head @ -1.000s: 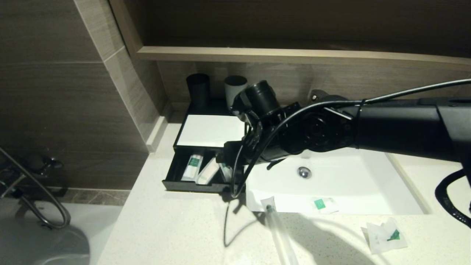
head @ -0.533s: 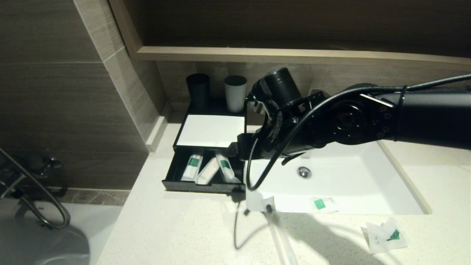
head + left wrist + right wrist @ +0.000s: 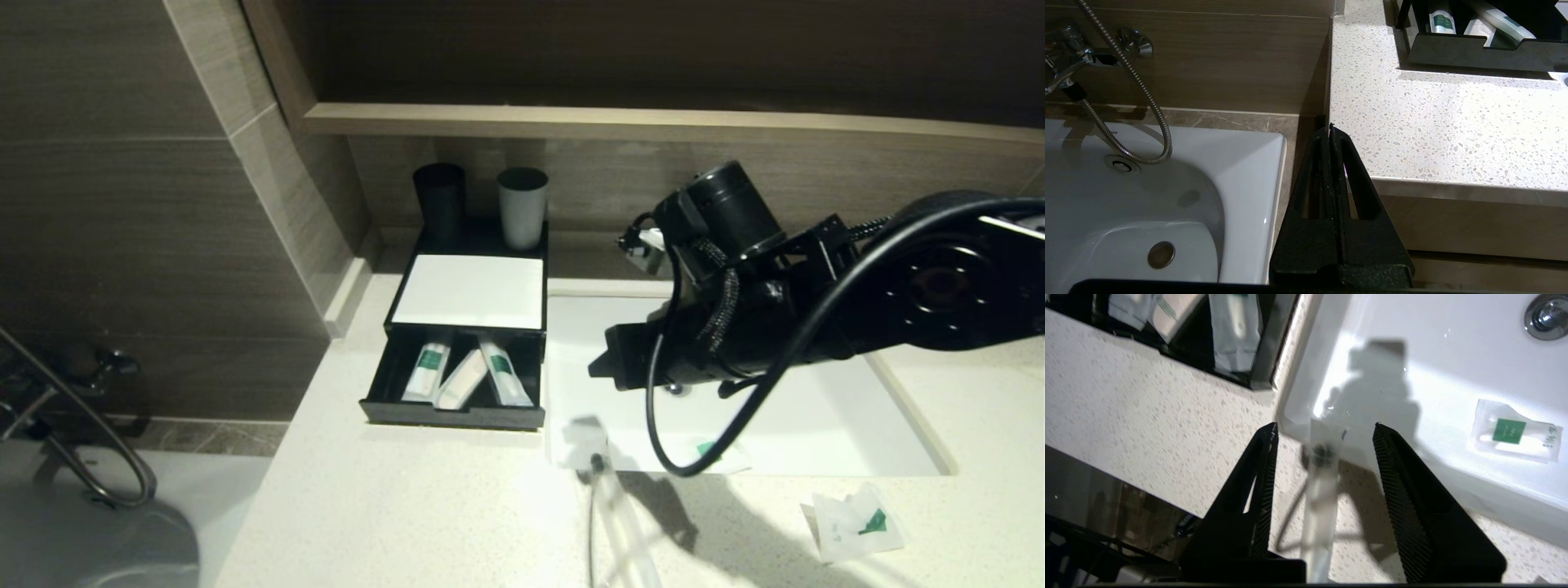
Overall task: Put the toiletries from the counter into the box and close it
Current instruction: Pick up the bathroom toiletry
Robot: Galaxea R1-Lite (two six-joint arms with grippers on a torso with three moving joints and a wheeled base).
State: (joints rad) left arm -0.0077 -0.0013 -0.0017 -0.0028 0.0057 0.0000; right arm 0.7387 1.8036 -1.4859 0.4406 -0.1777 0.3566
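Note:
The black box (image 3: 384,327) stands at the back left of the counter with its drawer (image 3: 453,415) pulled open. Three white tubes (image 3: 463,380) lie in the drawer. My right gripper (image 3: 611,369) is open and empty, hovering above the sink's front left corner. Between its fingers in the right wrist view (image 3: 1325,426) lies a long clear toothbrush packet (image 3: 1318,486), on the counter edge (image 3: 608,506). A small packet with a green square (image 3: 718,453) lies in the sink (image 3: 1515,430). A white packet with a green mark (image 3: 853,523) lies on the counter at the right. My left gripper (image 3: 1329,127) is shut, parked by the counter's left end.
A black cup (image 3: 441,200) and a grey cup (image 3: 522,204) stand on the box's back part. The white sink (image 3: 816,425) has a metal drain (image 3: 1545,316). A bathtub (image 3: 1167,196) with a shower hose lies left of the counter.
My right arm has moved right from the drawer to above the sink's front left corner. A third tube now lies uncovered in the drawer. The left arm has not moved.

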